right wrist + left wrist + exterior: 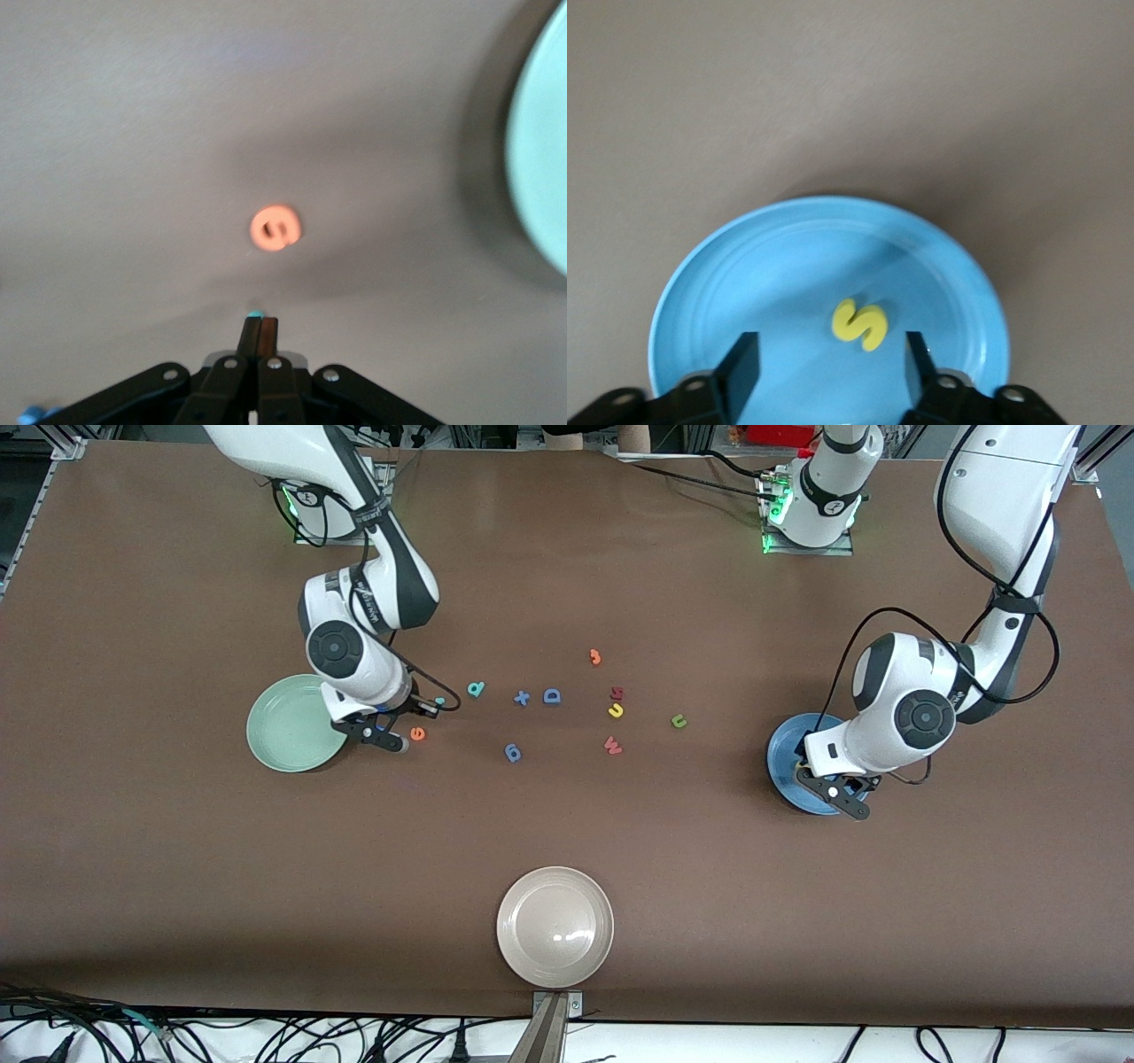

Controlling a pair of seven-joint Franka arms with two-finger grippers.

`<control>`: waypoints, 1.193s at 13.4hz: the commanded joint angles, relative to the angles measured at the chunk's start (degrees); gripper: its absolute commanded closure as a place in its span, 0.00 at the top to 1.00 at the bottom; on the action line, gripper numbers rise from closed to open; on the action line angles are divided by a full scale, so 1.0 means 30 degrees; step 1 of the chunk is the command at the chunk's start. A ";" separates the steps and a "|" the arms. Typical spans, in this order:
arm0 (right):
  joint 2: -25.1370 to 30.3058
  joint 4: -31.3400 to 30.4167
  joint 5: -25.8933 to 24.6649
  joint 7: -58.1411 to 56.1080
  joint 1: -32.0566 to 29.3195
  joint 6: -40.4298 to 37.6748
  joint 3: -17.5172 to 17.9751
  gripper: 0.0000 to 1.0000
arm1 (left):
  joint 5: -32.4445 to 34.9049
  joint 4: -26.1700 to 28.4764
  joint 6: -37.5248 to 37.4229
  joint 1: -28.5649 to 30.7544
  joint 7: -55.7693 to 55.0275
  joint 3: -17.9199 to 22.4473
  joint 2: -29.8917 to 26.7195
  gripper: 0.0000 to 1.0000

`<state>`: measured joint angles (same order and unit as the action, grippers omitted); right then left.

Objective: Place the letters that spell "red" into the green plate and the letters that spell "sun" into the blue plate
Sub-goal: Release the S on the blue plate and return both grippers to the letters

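Observation:
The yellow "s" (pixel 858 324) lies flat in the blue plate (pixel 744 266), between the spread fingers of my open left gripper (pixel 828 341), which hangs low over that plate (pixel 784 757). My right gripper (pixel 400 744) is shut beside the green plate (pixel 288 726), whose inside looks bare. The orange "e" (pixel 275 227) lies on the table just past its tips (pixel 262 320). A teal speck (pixel 255 313) peeks out at those tips; I cannot tell whether it is pinched. A small teal letter (pixel 438 702) and the teal "d" (pixel 476 688) lie near the "e" (pixel 417 733). The yellow "u" (pixel 615 710) and green "u" (pixel 679 721) are mid-table.
Mid-table also lie a blue plus (pixel 522 698), a blue "D" (pixel 552 695), an orange "3" (pixel 595 657), a red "w" (pixel 612 745) and a blue "g" (pixel 513 753). A beige-white plate (pixel 555 926) sits near the front edge.

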<state>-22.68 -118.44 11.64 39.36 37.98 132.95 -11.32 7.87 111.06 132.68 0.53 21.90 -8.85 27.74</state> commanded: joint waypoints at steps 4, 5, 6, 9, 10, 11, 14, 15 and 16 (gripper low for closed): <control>-0.0525 0.0222 0.0250 0.0327 0.0171 0.0185 -0.0035 0.79 | -0.0484 0.0216 -0.0661 0.0088 -0.4291 -0.2753 -0.0869 1.00; -0.0525 0.0076 0.0250 0.0327 0.0171 0.0156 -0.0035 0.79 | -0.0484 0.0276 -0.0662 0.0030 -0.6051 -0.3545 -0.0811 1.00; -0.0612 -0.0099 0.0250 0.0385 0.0200 0.0243 -0.0035 0.79 | -0.0484 0.0305 -0.0662 -0.0058 -0.7983 -0.4104 -0.0694 1.00; -0.1021 -0.0160 0.0309 0.0415 0.0377 0.0419 -0.0005 0.77 | -0.0455 0.0598 0.0300 -0.0729 -0.9438 -0.4578 -0.0342 1.00; -0.1168 -0.0160 0.0309 0.0415 0.0435 0.0449 -0.0005 0.77 | -0.0455 0.0889 0.0914 -0.0877 -0.9525 -0.4578 -0.0081 1.00; -0.1402 -0.0160 0.0309 0.0444 0.0551 0.0449 -0.0005 0.77 | -0.0455 0.1385 0.1877 -0.1140 -1.0048 -0.4578 0.0067 1.00; -0.1404 -0.0160 0.0338 0.0444 0.0552 0.0537 -0.0005 0.76 | -0.0455 0.3438 0.5195 -0.1846 -1.0902 -0.4578 0.0186 1.00; -0.1491 -0.0160 0.0338 0.0444 0.0552 0.0566 -0.0005 0.74 | -0.0426 0.3470 0.5198 -0.1817 -1.0932 -0.4578 0.0186 1.00; -0.1608 -0.0160 0.0338 0.0444 0.0552 0.0595 -0.0005 0.73 | -0.0454 0.3499 0.5343 -0.1961 -1.0990 -0.4578 0.0244 1.00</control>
<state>-27.31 -118.55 11.64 40.23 39.18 133.97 -11.23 7.61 120.76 147.70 -5.08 -10.80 -22.81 29.47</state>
